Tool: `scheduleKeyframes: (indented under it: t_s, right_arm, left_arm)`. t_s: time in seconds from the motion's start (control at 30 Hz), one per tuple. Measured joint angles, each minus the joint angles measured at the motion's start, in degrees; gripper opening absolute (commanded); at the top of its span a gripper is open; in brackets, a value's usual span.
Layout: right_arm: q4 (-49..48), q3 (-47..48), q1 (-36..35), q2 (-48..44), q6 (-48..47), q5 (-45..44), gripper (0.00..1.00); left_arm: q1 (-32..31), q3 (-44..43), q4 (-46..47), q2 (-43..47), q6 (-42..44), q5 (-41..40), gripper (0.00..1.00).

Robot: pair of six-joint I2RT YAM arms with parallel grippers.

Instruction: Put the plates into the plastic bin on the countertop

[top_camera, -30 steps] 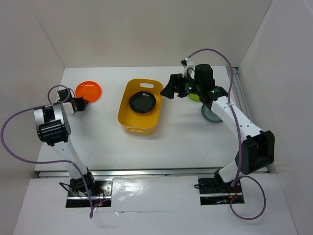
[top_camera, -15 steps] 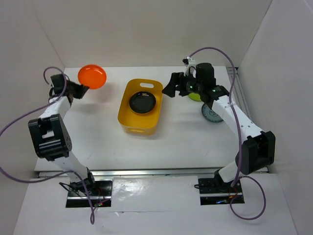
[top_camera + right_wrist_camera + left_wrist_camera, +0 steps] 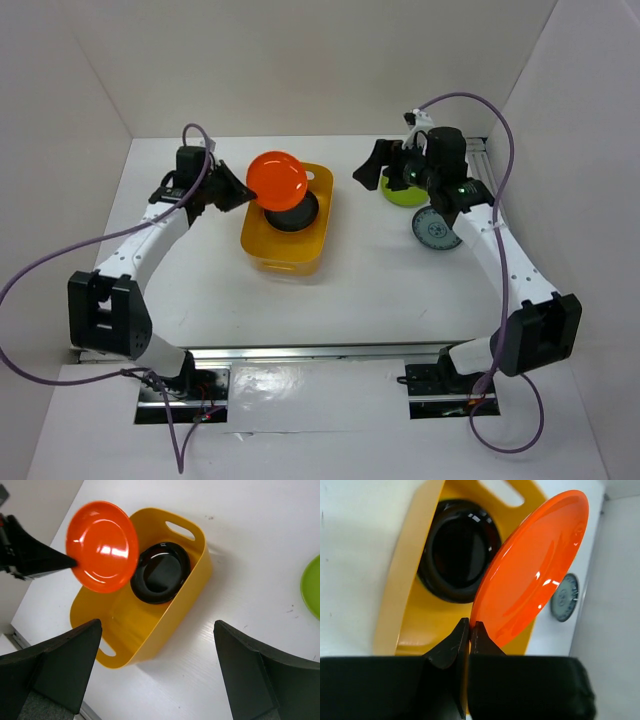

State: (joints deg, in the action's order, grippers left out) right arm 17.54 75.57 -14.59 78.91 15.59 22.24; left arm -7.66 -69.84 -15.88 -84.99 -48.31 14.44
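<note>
The left gripper [image 3: 240, 192] pinches the rim of the orange plate [image 3: 277, 181], holding it just above the yellow bin [image 3: 284, 262] in the middle. The right gripper [image 3: 367, 170], upper right, is spread wide and holds nothing.

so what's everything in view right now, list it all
orange plate: one, orange-red, tilted in the air over the bin, pinched at its rim
black plate: one seen, glossy black, lying in the bin; cannot tell if another is under it
green plate: one seen, lime green, on the table at far right, partly under the right arm
patterned plate: one seen, white with blue pattern, on the table just nearer than the green one
bin: one, yellow-orange, mid table
table: one, white
rail: one, metal, along the front edge
cables: two, purple, one off each arm
left hand: shut on the orange plate
right hand: open, empty, right of the bin
</note>
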Motion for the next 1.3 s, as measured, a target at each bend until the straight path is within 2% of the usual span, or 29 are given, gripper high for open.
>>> scheduleKeyframes:
  t_s: [0.37,0.73,0.83,0.87,0.9,1.0,1.03,1.07,1.1,1.3]
  right_arm:
    - [0.13,-3.69,0.13,-2.99,1.49,0.59,1.0]
    - [0.2,-3.96,0.13,-5.84,1.51,1.05,1.0]
    - [0.42,-3.96,0.13,-5.9,1.51,1.09,1.0]
    - [0.52,-3.96,0.13,-5.9,1.49,1.09,1.0]
    - [0.59,-3.96,0.13,-5.9,1.49,1.09,1.0]
    - [0.59,-3.96,0.13,-5.9,1.49,1.07,1.0]
    - [0.59,-3.96,0.13,-5.9,1.49,1.07,1.0]
    - [0.61,-3.96,0.2,-5.9,1.49,1.07,1.0]
    - [0.59,-3.96,0.28,-5.9,1.49,1.05,1.0]
    - [0.48,-4.02,2.27,-5.9,1.46,-0.13,1.0]
  left_arm:
    - [-4.17,-4.96,-3.93,-10.43,1.9,-3.02,0.0]
    - [-4.48,-10.75,-4.17,-17.62,2.51,-6.27,0.0]
    - [-4.61,-11.54,-4.17,-19.39,3.08,-6.78,0.14]
    - [-4.66,-11.56,-4.28,-19.71,3.13,-6.84,0.22]
    - [-4.74,-11.58,-4.42,-19.96,3.3,-6.93,0.35]
    - [-5.07,-11.69,-4.55,-20.15,3.43,-7.21,0.5]
    - [-5.16,-11.93,-4.76,-20.15,3.39,-7.1,0.71]
    - [-5.29,-12.17,-4.74,-20.15,3.89,-6.86,0.97]
    - [-5.35,-12.48,-4.48,-20.13,3.74,-6.23,1.0]
    - [-8.02,-17.22,-2.84,-18.32,3.3,-1.14,1.0]
